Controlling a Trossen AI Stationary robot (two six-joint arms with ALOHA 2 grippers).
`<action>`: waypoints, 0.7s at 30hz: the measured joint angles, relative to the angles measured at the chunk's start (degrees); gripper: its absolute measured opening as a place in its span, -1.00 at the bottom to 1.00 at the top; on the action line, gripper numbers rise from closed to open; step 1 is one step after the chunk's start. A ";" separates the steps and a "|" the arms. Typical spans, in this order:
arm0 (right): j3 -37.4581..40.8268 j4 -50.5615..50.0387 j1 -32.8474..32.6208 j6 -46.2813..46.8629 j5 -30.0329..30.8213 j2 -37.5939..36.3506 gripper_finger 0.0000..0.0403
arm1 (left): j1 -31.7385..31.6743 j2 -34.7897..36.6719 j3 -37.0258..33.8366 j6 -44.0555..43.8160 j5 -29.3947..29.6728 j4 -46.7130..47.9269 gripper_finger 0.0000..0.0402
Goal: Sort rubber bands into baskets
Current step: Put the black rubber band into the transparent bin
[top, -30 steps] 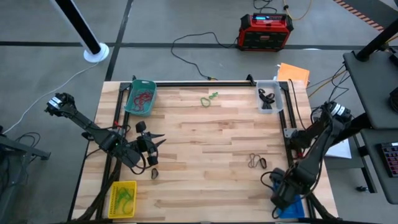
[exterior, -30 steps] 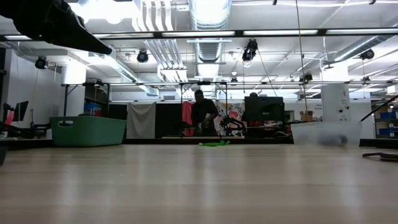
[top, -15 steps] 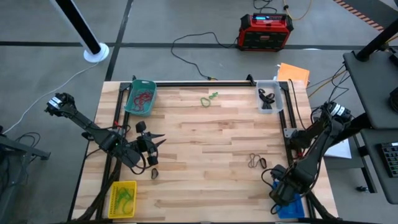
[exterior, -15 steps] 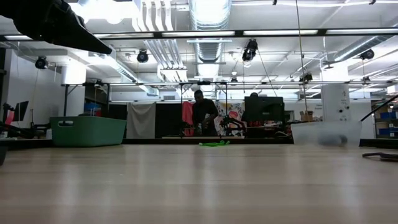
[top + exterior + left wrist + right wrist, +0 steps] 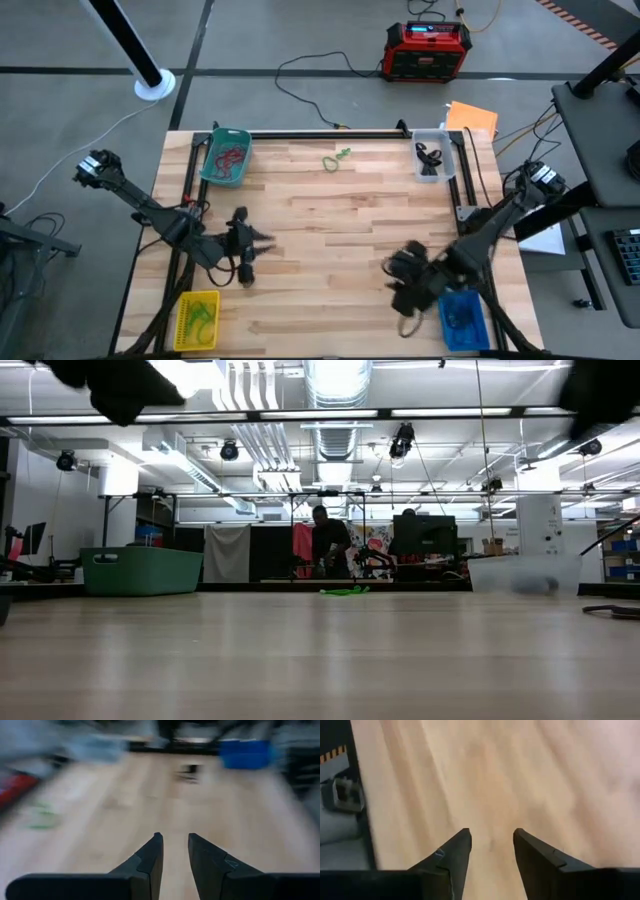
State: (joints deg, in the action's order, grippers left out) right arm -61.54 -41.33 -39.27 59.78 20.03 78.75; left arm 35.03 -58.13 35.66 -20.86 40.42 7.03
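Note:
A green rubber band lies on the wood near the far edge, also visible as a green band in the low view. A dark band lies just in front of my left gripper, which hovers open with nothing between its fingers. My right gripper hovers open over the near right of the table, with bare wood between its fingers. The baskets stand at the corners: teal, clear, yellow and blue.
A red-and-black box and cables lie on the floor beyond the far edge. A black frame rail runs along the far edge, with uprights at the sides. A person stands in the room beyond the table. Bare wood lies at the table's middle.
My right gripper has swung from above the blue basket toward the table's left, out over the wood, turning as it went; the blue basket now shows uncovered. My left gripper has turned and shifted a little toward the table's right and near edge.

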 joint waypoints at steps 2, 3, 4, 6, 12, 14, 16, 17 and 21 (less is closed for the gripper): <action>0.00 3.52 3.75 -8.30 0.62 0.05 -0.31 | -0.10 -1.35 3.48 -6.11 -5.76 2.38 -0.62; 0.00 5.21 5.55 -11.57 0.68 0.05 -0.32 | -0.12 -2.17 5.64 -11.36 -8.15 5.59 -0.62; 0.00 6.53 7.08 -14.19 0.77 0.05 -0.34 | -0.12 -3.33 8.07 -18.00 -10.40 10.73 -0.62; 0.00 7.17 9.49 -18.50 0.71 0.05 -0.37 | -0.07 -6.41 13.85 -33.93 -16.79 25.78 -0.62; 0.89 6.74 11.56 -29.69 1.05 0.05 -0.42 | 2.09 -21.49 27.98 -55.83 -23.76 61.47 -0.62; 1.77 6.97 11.54 -30.45 1.57 0.05 -0.42 | 1.94 -26.10 31.29 -58.06 -24.98 66.06 -0.62; 2.68 7.24 11.54 -30.49 3.49 0.05 -0.42 | 1.97 -30.17 34.23 -58.29 -25.60 68.24 -0.62; 3.10 7.20 11.56 -30.70 4.30 0.05 -0.41 | 2.05 -31.97 35.56 -58.27 -25.81 68.15 -0.61; 4.02 7.44 12.63 -33.99 7.25 0.06 -0.36 | 2.39 -37.80 39.96 -58.18 -26.00 67.90 -0.55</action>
State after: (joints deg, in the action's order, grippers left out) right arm -57.52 -33.89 -26.64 25.79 27.27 78.82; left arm 37.43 -95.93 75.62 -79.05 14.42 74.94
